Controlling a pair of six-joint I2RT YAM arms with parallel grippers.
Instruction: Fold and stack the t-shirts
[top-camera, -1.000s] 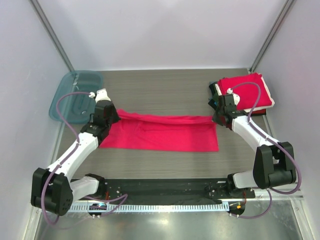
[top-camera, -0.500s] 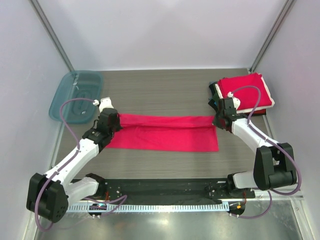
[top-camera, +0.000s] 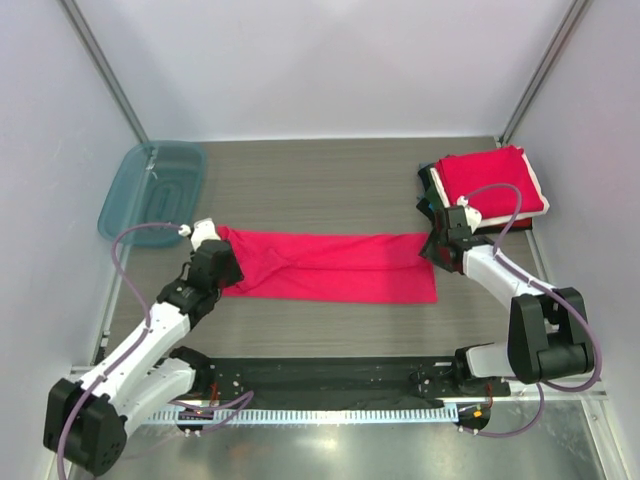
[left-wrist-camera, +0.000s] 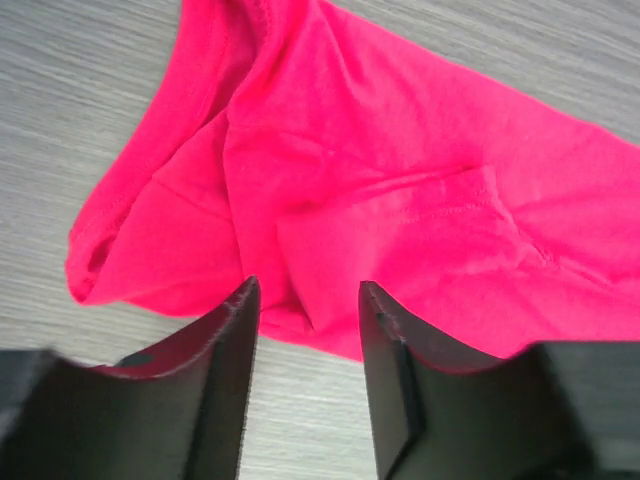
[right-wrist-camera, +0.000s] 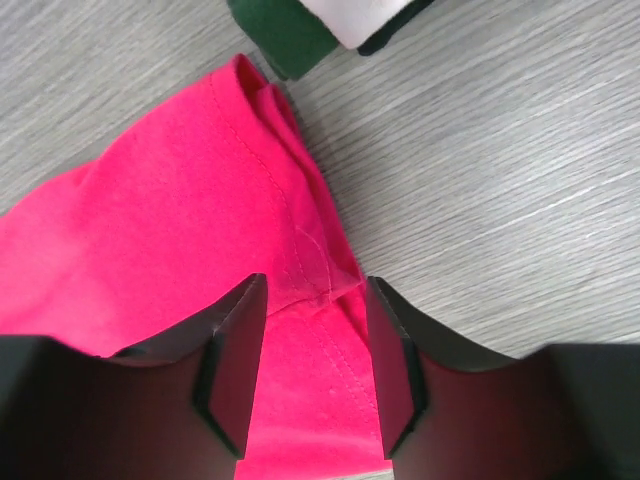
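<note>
Left gripper (left-wrist-camera: 303, 295): jaws parted to a middling gap, nothing held; it hangs low over the rumpled left end of the red shirt (left-wrist-camera: 400, 200)
Right gripper (right-wrist-camera: 313, 290): jaws parted much the same, nothing clamped; a small raised crease of cloth at the folded flap's near corner, partway along the shirt's right edge, sits in the gap
Red shirt: lies on the grey table (top-camera: 330, 180) as a long band folded lengthwise, stretched from one gripper to the other
Stack of folded shirts (top-camera: 492, 180): far right corner, red on top, white and dark green beneath; its near edge lies just beyond the right gripper
Tray (top-camera: 150, 190): teal plastic, far left, apart from the shirt
</note>
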